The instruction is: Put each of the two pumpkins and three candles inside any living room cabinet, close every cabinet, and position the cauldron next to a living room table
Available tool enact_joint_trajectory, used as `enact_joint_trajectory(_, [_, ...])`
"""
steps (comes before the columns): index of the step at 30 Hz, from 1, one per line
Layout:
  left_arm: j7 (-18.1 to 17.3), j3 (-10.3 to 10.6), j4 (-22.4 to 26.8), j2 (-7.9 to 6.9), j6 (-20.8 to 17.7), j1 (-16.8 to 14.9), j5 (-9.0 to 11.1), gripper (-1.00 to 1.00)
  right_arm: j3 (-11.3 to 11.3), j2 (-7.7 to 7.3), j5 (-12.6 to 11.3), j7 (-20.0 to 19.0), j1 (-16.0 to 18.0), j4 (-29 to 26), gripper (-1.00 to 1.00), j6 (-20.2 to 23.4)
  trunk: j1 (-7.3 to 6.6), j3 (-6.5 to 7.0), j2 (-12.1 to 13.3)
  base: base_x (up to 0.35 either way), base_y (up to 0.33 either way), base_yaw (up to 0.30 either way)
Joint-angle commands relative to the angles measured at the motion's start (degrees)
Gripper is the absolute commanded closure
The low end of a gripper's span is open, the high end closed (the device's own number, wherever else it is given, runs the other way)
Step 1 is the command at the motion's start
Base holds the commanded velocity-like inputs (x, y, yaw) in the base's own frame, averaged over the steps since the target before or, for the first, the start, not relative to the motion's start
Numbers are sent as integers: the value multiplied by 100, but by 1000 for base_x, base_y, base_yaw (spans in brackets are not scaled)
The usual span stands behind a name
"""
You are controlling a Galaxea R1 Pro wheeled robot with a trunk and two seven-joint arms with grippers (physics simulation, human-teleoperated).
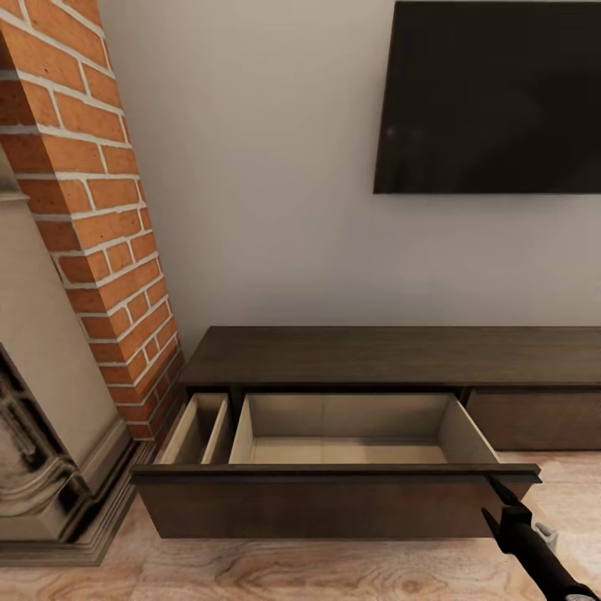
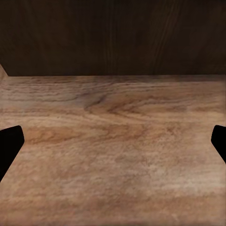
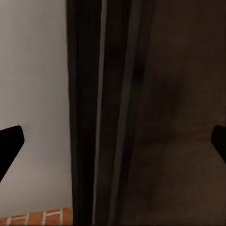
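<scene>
Far left in head view: brick fireplace (image 1: 92, 217) w/ a pale stone surround below it, standing on the light wood plank floor (image 1: 275, 572). Next to it, against the grey wall (image 1: 267, 167), sits the cabinet (image 1: 401, 355), long, low, dark brown, flat top bare. Its leftmost drawer (image 1: 334, 492) is pulled well out toward the camera; inside is pale, split by a divider into a narrow compartment at left and a wide one at right, both showing just bare bottom. To the right of the open drawer, another drawer front sits flush w/ the cabinet body. Above, upper right, black TV (image 1: 492, 96) hangs on the wall. Left tool (image 2: 113, 141) in left wrist view: fingertips spread wide at the frame edges, nothing between them, looking at plank floor w/ a dark wood face beyond; can't tell which part of the cabinet that is. Right tool (image 1: 498, 499) at lower right of head view, black, its upper tip at the right end of the open drawer's front edge; touching or just short, can't tell. Right wrist view shows its fingertips (image 3: 10, 141) wide apart, not pinching anything, w/ the dark drawer edge running between them, grey wall and a bit of brick to one side.
</scene>
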State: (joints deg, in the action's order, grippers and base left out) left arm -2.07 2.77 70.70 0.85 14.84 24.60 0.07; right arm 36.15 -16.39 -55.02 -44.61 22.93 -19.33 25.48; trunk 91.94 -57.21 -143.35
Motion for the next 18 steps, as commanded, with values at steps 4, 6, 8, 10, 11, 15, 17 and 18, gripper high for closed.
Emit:
enact_joint_trajectory(4, [-20, -11, -2, 3, 10, 1, 1, -100, 32, -5, 24, -320, -4, -34, -100, 50, -1, -4, -2, 0, 0, 0])
enact_joint_trajectory(6, [-19, -10, -3, 3, 10, 1, 1, -100, 24, -20, 39, -425, -8, -41, -100, 54, -1, -4, -2, 0, 0, 0])
enact_joint_trajectory(8, [-20, -10, -3, 3, 10, 1, 1, -100, 17, -27, 44, -436, -8, -42, -100, 57, -1, -4, -2, 0, 0, 0])
enact_joint_trajectory(10, [-21, -11, -3, 3, 10, 1, 1, -100, 14, -28, 49, -465, -11, -45, -100, 56, -1, -4, -2, 0, 0, 0])
enact_joint_trajectory(11, [-21, -9, -3, 3, 10, 1, 1, -100, 16, -29, 49, -473, -12, -45, -100, 56, -1, -4, -2, 0, 0, 0])
enact_joint_trajectory(15, [-20, -6, -2, 3, 10, 1, 1, -100, 35, -23, 45, -497, -16, -46, -100, 52, -1, -4, -2, 0, 0, 0])
enact_joint_trajectory(17, [-21, -5, 0, 3, 10, 1, 1, -100, 50, -17, 39, -496, -16, -41, -100, 50, -1, -4, -2, 0, 0, 0])
enact_joint_trajectory(18, [-21, -7, 1, 3, 10, 1, 1, -100, 53, -15, 37, -495, -16, -38, -100, 51, -1, -4, -2, 0, 0, 0])
